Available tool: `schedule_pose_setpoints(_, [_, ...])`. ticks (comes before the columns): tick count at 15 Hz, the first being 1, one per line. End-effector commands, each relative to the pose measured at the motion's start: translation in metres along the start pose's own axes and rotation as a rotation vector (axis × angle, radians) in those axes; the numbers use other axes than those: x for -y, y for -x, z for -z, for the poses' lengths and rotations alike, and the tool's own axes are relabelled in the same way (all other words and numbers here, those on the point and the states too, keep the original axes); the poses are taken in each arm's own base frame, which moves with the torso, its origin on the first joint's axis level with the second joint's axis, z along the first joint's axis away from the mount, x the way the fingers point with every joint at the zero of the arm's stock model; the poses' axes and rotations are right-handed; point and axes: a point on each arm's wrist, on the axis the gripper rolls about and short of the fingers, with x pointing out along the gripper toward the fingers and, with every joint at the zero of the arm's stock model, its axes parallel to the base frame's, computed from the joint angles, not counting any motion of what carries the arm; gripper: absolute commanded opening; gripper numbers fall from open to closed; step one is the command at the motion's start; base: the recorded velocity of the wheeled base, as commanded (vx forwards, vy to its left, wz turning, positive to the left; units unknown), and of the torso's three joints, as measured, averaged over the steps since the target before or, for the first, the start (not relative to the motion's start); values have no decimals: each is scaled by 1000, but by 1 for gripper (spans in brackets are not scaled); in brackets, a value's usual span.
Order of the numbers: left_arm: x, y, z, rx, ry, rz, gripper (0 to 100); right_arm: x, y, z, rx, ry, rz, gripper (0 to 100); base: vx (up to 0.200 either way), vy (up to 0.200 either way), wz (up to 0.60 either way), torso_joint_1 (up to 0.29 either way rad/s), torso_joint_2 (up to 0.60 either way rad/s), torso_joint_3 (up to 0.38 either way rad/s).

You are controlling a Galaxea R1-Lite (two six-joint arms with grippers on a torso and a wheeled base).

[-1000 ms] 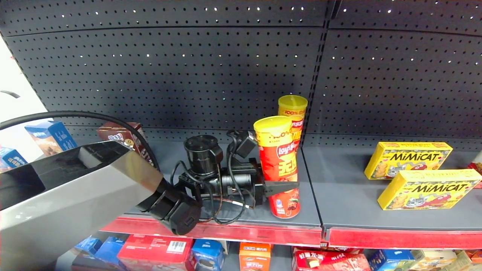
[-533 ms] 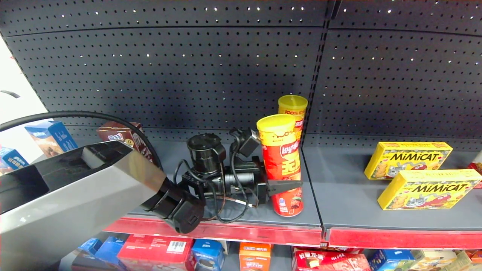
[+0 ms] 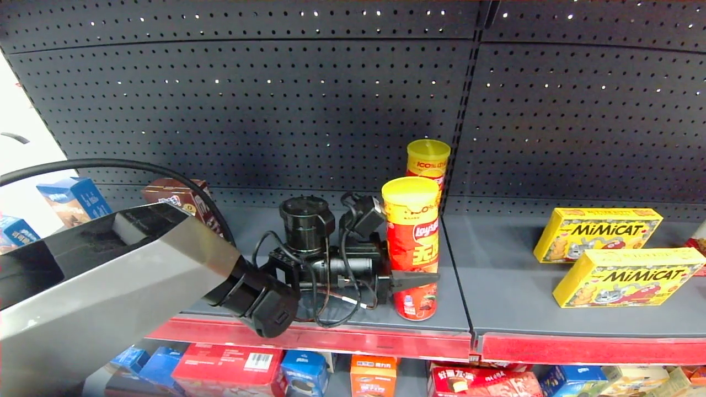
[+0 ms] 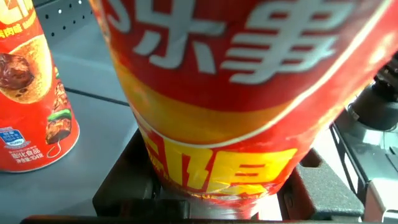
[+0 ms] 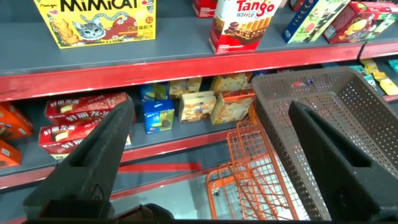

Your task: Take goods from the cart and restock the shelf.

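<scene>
A red chip can with a yellow lid (image 3: 412,242) stands upright near the front of the grey shelf (image 3: 513,286), its base at the shelf surface. My left gripper (image 3: 411,273) is shut on its lower half from the left. In the left wrist view the held can (image 4: 236,93) sits between the dark pads (image 4: 127,186). A second, matching can (image 3: 428,159) stands right behind it against the pegboard, and the same can (image 4: 31,93) shows off to one side in the left wrist view. My right gripper (image 5: 217,162) hangs open with nothing in it, above the cart's grey basket (image 5: 323,112).
Two yellow boxes (image 3: 623,275) lie on the shelf to the right. A brown box (image 3: 179,198) and blue boxes (image 3: 74,198) stand to the left. The lower shelf (image 3: 309,375) holds packed goods. The orange cart frame (image 5: 249,168) stands before a red-edged shelf (image 5: 155,68).
The held can has shifted slightly right with the left gripper, gone from a slight tilt to upright, and its lid sits a little lower.
</scene>
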Motion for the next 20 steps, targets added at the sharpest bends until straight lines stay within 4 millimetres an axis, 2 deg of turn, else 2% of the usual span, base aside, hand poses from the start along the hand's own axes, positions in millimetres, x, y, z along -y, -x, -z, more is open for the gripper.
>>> schedule_pose_setpoints(1, [-4,-1,-12,26,-48,-4,0,0,1,1,3,-2,4,100,0,0,0,0,0,0])
schedule_pose_setpoints(3, [-14,4,-10,25,-135,-26,0,0,2,3,6,-4,5,100,0,0,0,0,0,0])
schedule_pose_setpoints(8, [-16,7,-8,21,-127,-37,0,0,0,2,1,0,1,100,0,0,0,0,0,0])
schedule_pose_setpoints(20, [-10,2,-8,19,-123,-28,0,0,2,3,6,-4,4,100,0,0,0,0,0,0])
